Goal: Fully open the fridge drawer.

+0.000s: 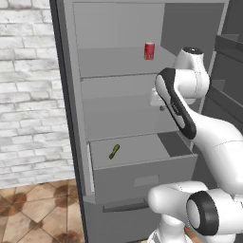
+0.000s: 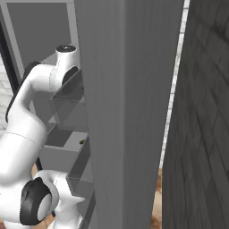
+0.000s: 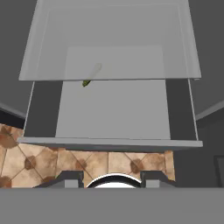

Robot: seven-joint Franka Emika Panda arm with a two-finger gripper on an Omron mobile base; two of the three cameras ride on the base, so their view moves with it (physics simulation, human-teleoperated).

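The fridge [image 1: 76,109] stands open in front of me. Its grey box drawer [image 1: 142,178] is pulled partway out below the shelves, with the shallow recess at the centre of its front panel. From the hand view I look straight down into the drawer [image 3: 113,113]; its front rim runs across the lower part of the view, and the back half lies under a clear shelf. My gripper [image 3: 113,176] hangs above the drawer's front edge, open, touching nothing. The fingertips [image 3: 72,178] stand wide apart. In the left base view the forearm covers most of the hand.
A small green vegetable [image 1: 114,151] lies in the drawer [image 3: 87,82]. A red can [image 1: 149,51] stands on an upper shelf. Below the drawer sits a grey panel with a dark slot handle [image 1: 124,206]. The fridge door [image 2: 129,112] looms at my right; a brick wall [image 1: 28,95] is to the left.
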